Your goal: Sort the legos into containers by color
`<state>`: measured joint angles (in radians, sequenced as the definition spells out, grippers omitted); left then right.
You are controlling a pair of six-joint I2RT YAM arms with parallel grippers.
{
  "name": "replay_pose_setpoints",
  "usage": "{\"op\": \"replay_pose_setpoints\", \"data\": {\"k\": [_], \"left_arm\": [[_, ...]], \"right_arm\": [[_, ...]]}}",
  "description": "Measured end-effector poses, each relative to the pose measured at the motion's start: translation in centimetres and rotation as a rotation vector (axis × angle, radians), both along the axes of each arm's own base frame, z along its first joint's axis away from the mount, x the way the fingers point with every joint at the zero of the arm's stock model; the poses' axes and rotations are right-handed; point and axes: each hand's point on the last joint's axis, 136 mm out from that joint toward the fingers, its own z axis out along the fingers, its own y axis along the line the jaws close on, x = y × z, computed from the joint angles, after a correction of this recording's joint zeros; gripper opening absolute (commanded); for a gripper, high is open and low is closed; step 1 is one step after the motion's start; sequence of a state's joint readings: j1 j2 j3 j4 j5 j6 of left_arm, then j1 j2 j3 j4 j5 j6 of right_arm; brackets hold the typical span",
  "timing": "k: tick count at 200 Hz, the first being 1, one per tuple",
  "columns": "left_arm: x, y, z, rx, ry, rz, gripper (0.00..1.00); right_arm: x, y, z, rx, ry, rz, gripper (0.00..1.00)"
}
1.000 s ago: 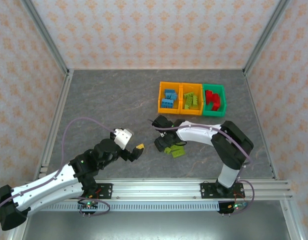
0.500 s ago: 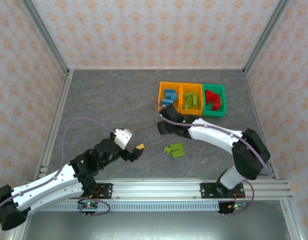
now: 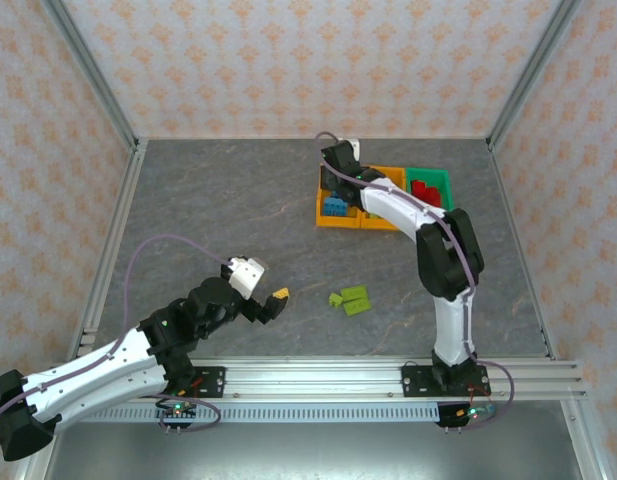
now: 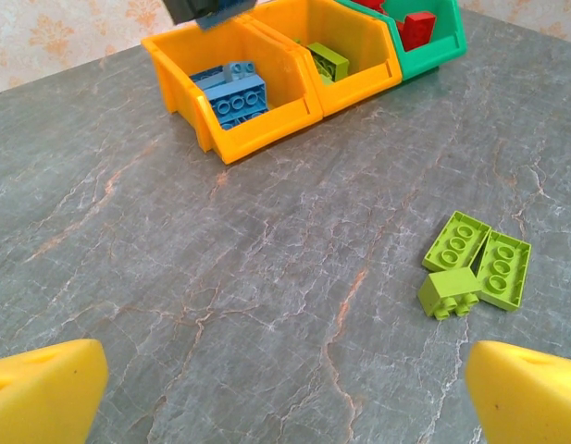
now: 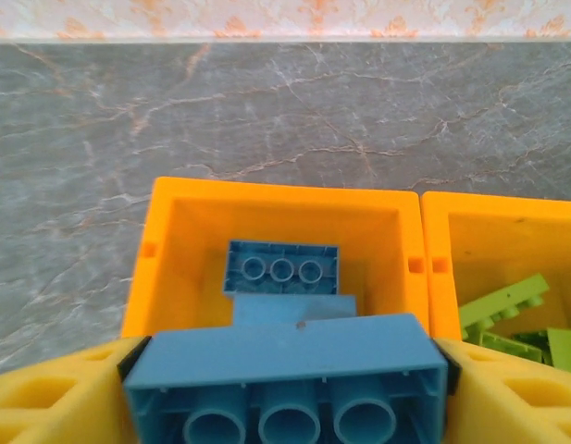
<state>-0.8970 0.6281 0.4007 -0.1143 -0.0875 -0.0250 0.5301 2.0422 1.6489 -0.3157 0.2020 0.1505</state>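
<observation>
My right gripper (image 5: 285, 393) is shut on a blue brick (image 5: 285, 370) and holds it just above the left orange bin (image 5: 276, 191), where other blue bricks (image 5: 283, 268) lie. In the top view that gripper (image 3: 337, 170) hovers at the bin's far end (image 3: 322, 205). The middle orange bin (image 5: 507, 208) holds lime bricks (image 5: 512, 310). Red bricks (image 3: 425, 192) fill the green bin (image 3: 443, 180). Three lime bricks (image 3: 350, 300) lie loose on the table, also in the left wrist view (image 4: 475, 268). My left gripper (image 3: 273, 303) rests open and empty to their left.
The three bins stand side by side at the back right of the grey stone-patterned table (image 3: 228, 210). Metal frame rails (image 3: 108, 240) and patterned walls close the table in. My right arm (image 3: 428, 230) stretches over the middle bin.
My right gripper has carried the blue brick from beside the loose lime bricks back to above the left orange bin. The left arm has not moved.
</observation>
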Motion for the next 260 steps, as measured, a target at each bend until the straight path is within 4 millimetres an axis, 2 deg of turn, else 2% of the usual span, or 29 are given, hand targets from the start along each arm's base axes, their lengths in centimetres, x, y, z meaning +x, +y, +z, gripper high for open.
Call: {"op": "replay_pose_setpoints", "data": {"k": [18,32,52,75,96,110,118,127,139,157,178,196,220,260], "left_arm": [[0.0,0.0,0.0,0.000,0.000,0.000,1.00],[0.0,0.0,0.0,0.000,0.000,0.000,1.00],[0.0,0.0,0.0,0.000,0.000,-0.001,1.00],[0.1,-0.2,-0.3,0.005,0.008,-0.005,1.00],[-0.1,-0.5,-0.7,0.014,0.023,-0.019,1.00],[-0.1,-0.6,-0.7,0.011,0.025,-0.025,1.00],[-0.1,-0.7,-0.6,0.007,0.022,-0.026,1.00],[-0.1,-0.7,-0.5,0.003,0.021,-0.027,1.00],[-0.1,-0.8,-0.4,-0.002,0.019,-0.028,1.00],[-0.1,-0.8,-0.4,-0.004,0.019,-0.030,1.00],[0.0,-0.9,-0.3,-0.007,0.016,-0.030,1.00],[0.0,-0.9,-0.6,0.000,0.022,-0.030,1.00],[0.1,-1.0,-1.1,0.016,0.032,-0.028,1.00],[0.2,-0.9,-1.1,0.020,0.031,-0.024,1.00]], "right_arm": [[-0.2,0.2,-0.5,-0.002,0.029,0.009,0.90],[-0.7,0.5,0.1,0.011,0.033,0.026,0.91],[-2.9,0.3,1.6,0.035,0.035,0.052,0.90],[-7.7,-0.5,5.1,0.075,0.019,0.084,0.89],[-13.8,-0.4,9.0,0.147,-0.036,0.164,0.86],[-18.2,0.3,10.3,0.194,-0.048,0.254,0.82],[-20.6,0.8,10.2,0.212,-0.037,0.309,0.81],[-22.9,1.2,9.5,0.216,-0.009,0.361,0.80],[-25.6,1.7,7.4,0.194,0.063,0.426,0.79],[-28.5,2.4,2.6,0.109,0.219,0.491,0.78],[-30.8,2.8,-2.7,-0.018,0.392,0.535,0.77],[-31.7,3.0,-5.7,-0.100,0.474,0.559,0.75],[-31.7,2.9,-8.1,-0.168,0.531,0.568,0.69],[-32.0,2.8,-10.9,-0.230,0.603,0.585,0.48]]}}
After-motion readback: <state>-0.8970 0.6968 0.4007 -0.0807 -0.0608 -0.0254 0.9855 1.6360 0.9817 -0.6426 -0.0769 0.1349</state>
